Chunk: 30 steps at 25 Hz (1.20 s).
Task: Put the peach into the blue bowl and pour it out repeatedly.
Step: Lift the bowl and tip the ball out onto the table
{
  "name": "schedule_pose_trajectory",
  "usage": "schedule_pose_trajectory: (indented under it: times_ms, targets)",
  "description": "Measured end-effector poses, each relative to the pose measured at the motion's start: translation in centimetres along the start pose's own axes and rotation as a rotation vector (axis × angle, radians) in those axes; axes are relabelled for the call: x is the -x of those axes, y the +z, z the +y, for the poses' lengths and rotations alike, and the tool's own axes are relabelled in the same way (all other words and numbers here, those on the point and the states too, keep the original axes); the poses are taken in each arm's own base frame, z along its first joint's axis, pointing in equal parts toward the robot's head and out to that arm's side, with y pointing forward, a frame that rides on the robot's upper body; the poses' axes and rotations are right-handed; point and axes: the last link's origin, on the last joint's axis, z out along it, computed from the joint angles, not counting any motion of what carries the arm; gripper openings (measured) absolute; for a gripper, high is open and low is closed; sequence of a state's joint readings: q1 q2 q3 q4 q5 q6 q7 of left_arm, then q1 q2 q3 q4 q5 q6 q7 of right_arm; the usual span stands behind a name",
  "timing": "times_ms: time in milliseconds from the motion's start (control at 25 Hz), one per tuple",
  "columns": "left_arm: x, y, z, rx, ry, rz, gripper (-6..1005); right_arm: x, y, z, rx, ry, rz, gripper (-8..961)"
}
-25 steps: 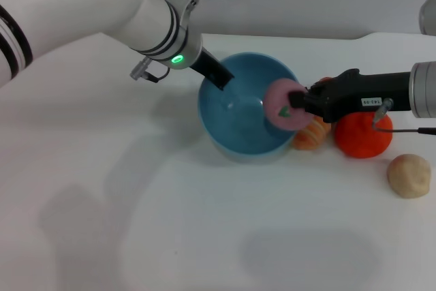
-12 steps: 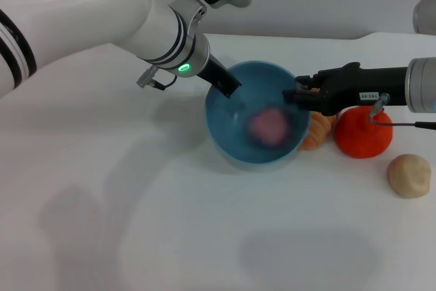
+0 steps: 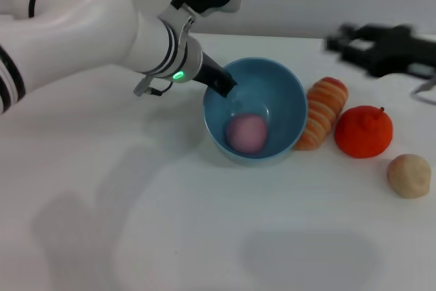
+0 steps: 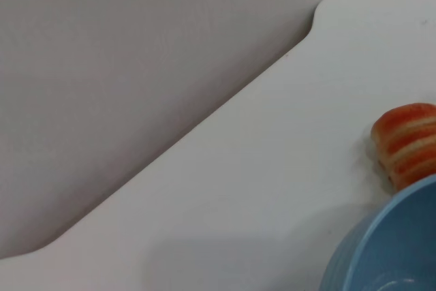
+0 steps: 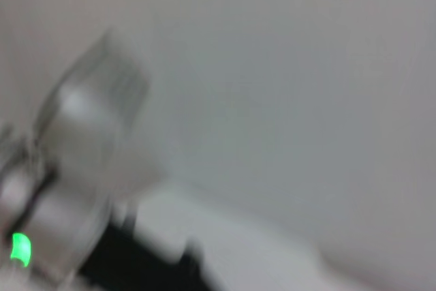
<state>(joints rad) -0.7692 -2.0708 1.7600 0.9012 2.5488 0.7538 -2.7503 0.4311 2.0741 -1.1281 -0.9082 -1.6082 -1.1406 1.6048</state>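
Note:
The blue bowl (image 3: 293, 100) stands on the white table at centre, and its rim also shows in the left wrist view (image 4: 388, 250). Inside it, on the bottom, lies the pink peach (image 3: 246, 133). My left gripper (image 3: 219, 83) is shut on the bowl's far-left rim, one black finger reaching inside. High at the right, my right gripper (image 3: 338, 40) hovers well clear of the bowl; it is blurred by motion, with its fingers apart and nothing between them.
Right of the bowl lie a striped orange-and-cream piece (image 3: 320, 114) (image 4: 405, 144), a bright orange-red fruit (image 3: 363, 131) and a beige lumpy ball (image 3: 409, 175). The table's back edge meets a grey wall. The right wrist view shows the blurred left arm with its green light (image 5: 20, 249).
The right gripper let go of the peach over the bowl and pulled back up to the right. The peach dropped in and settled on the bowl's bottom. The left gripper kept its hold.

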Motion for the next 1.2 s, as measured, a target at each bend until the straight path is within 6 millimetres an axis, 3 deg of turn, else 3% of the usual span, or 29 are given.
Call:
schedule_pose_trajectory:
  times_ms: [120,200,320,360,400,520,880,1200]
  targets:
    - [0.6,0.2,0.1,0.001,-0.013,0.008,-1,-0.8,-3.8,-2.0,-0.125,0.024,-0.156,399]
    - [1.1,0.2,0.0,-0.002,-0.027,0.013,-1,-1.5,-4.6,-2.5,-0.162,0.047,-0.175,397]
    - [1.7,0.2,-0.3,-0.014,-0.045,0.03,-1,-3.7,-6.7,-3.8,-0.258,0.105,-0.201,393]
    - [1.8,0.2,-0.4,-0.021,-0.052,0.042,-1,-5.4,-7.6,-4.2,-0.308,0.148,-0.206,392]
    - [1.9,0.2,-0.5,-0.028,-0.056,0.056,-1,-5.4,-7.6,-4.2,-0.308,0.148,-0.206,391]
    - [1.6,0.0,-0.4,-0.041,-0.047,0.102,0,-8.3,-8.7,-4.5,-0.39,0.236,-0.222,388]
    - [-0.2,-1.1,-0.5,-0.067,0.0,0.189,0,-10.1,-8.8,-4.1,-0.419,0.258,-0.215,378]
    - [-1.1,-2.3,0.9,-0.162,0.219,0.305,-1,-12.1,-11.7,-3.9,-0.499,0.308,-0.232,368]
